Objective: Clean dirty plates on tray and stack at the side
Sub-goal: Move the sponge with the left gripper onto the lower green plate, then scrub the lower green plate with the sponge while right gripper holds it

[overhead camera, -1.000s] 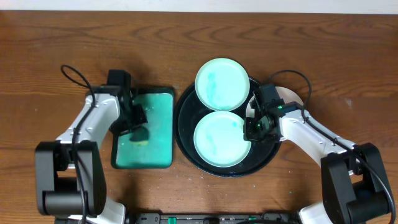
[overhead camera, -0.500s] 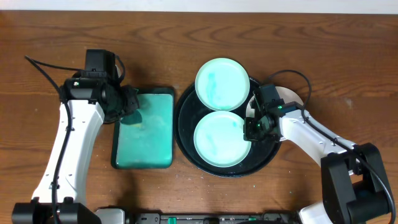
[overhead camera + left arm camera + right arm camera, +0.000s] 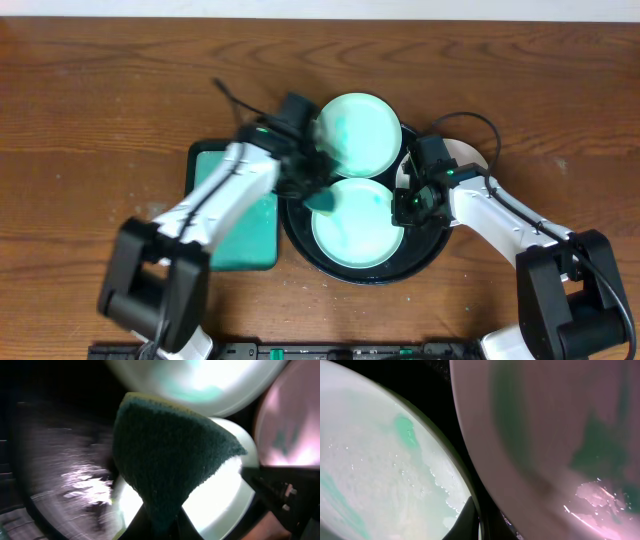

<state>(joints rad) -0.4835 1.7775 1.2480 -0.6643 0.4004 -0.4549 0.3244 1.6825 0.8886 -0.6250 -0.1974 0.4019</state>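
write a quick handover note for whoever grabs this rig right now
Left gripper: shut on the sponge, over the near plate.
Right gripper: at that plate's right rim; grip unclear.
Near plate and far plate lie in the round tray, both smeared green. A pinkish plate, also smeared, sits at the tray's right edge.
Done: sponge in hand, nothing stacked.
Left: scrub all three, stack at the side.
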